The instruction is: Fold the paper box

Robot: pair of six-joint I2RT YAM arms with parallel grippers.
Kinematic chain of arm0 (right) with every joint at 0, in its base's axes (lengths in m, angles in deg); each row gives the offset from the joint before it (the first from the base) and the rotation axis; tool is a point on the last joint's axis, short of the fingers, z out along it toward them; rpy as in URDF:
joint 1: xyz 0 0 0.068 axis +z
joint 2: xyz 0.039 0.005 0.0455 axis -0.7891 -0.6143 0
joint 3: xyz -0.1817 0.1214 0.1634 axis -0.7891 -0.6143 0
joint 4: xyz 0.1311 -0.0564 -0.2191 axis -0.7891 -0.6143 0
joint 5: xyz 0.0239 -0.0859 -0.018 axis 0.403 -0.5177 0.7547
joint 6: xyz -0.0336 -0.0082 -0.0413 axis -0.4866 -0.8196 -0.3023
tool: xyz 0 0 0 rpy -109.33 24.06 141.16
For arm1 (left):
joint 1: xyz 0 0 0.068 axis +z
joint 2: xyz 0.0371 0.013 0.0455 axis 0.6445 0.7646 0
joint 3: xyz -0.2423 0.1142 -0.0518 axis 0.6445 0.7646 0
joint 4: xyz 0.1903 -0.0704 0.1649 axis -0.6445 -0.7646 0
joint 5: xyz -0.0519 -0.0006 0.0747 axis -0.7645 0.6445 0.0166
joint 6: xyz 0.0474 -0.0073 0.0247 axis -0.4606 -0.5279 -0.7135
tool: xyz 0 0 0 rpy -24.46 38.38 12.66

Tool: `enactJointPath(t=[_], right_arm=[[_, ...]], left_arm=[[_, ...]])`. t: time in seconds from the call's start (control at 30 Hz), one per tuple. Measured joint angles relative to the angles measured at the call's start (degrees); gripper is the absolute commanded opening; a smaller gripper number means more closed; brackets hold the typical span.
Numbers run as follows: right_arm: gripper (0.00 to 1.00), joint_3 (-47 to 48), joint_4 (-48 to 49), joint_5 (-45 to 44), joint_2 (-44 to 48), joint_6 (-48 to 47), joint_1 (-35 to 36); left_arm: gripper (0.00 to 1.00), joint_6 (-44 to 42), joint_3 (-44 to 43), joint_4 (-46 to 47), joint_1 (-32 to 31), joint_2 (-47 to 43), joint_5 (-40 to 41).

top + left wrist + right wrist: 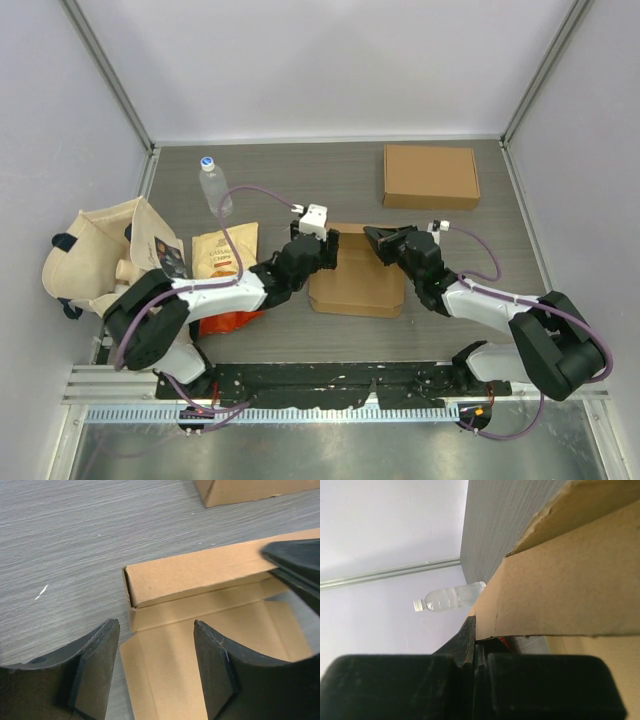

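Left gripper (pixel 156 629) hangs with jaws apart over the left edge of the paper box (pixel 355 285). The folded far wall (pixel 195 575) lies just ahead, running crosswise (right gripper (pixel 376 238), closed, meets its other end).

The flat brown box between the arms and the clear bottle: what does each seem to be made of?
Flat brown box: likely matte cardboard, judging by creased folds and raw cut edges. Clear bottle: probably glossy plastic, see-through.
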Motion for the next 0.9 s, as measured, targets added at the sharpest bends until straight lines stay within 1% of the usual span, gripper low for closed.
enactJointPath(t=[0.07,0.1,0.13,0.23,0.33,0.4,0.47,0.57,0.6,0.67,0.7,0.8,0.83,0.87,0.9], right_arm=[[0.05,0.04,0.00,0.39,-0.02,-0.48,-0.02],[0.06,0.04,-0.02,0.52,0.00,-0.81,-0.02],[0.08,0.09,-0.02,0.70,0.00,-1.14,-0.02],[0.09,0.15,0.02,1.16,0.04,-2.38,-0.07],[0.12,0.22,-0.15,1.51,0.31,-3.76,-0.11],[0.14,0.22,-0.26,1.70,0.44,-4.59,-0.11],[0.16,0.24,-0.52,1.79,0.63,-5.27,-0.11],[0.18,0.28,-0.94,1.99,0.79,-6.38,-0.11],[0.19,0.37,-1.05,2.10,0.79,-6.54,-0.13],[0.20,0.55,-1.27,2.49,0.79,-6.95,-0.17],[0.21,0.61,-1.42,2.69,0.79,-7.19,-0.22],[0.26,0.74,-1.70,3.28,0.79,-8.00,-0.39],[0.31,0.83,-1.95,3.52,0.79,-8.39,-0.44],[0.34,0.90,-2.16,3.89,0.79,-8.90,-0.55],[0.42,1.01,-2.54,4.26,0.79,-9.53,-0.70]], left_arm=[[0.67,1.33,1.07,-0.66,0.61,-3.21,-2.99],[0.70,2.25,2.19,-0.79,1.31,-5.16,-5.55],[0.73,3.78,3.48,-0.94,2.78,-7.15,-8.70],[0.75,9.44,5.84,-3.19,9.38,-11.63,-17.16],[0.76,14.58,4.74,-6.51,15.52,-12.61,-24.83],[0.76,17.51,2.97,-8.79,18.03,-12.31,-29.57],[0.75,19.71,1.25,-10.08,19.12,-12.02,-32.87],[0.71,21.66,-1.14,-10.71,19.50,-11.37,-35.82],[0.67,22.38,-1.97,-10.86,19.58,-10.84,-36.52],[0.62,23.32,-3.61,-10.99,19.67,-9.18,-37.42],[0.56,23.63,-4.33,-11.15,19.69,-8.17,-37.66],[0.44,24.52,-6.54,-12.33,19.78,-4.52,-38.14],[0.42,24.59,-6.93,-12.61,19.82,-3.56,-38.27],[0.36,24.57,-7.08,-12.96,19.85,-2.67,-38.34],[0.35,24.59,-7.08,-13.29,19.89,-1.99,-38.38]])
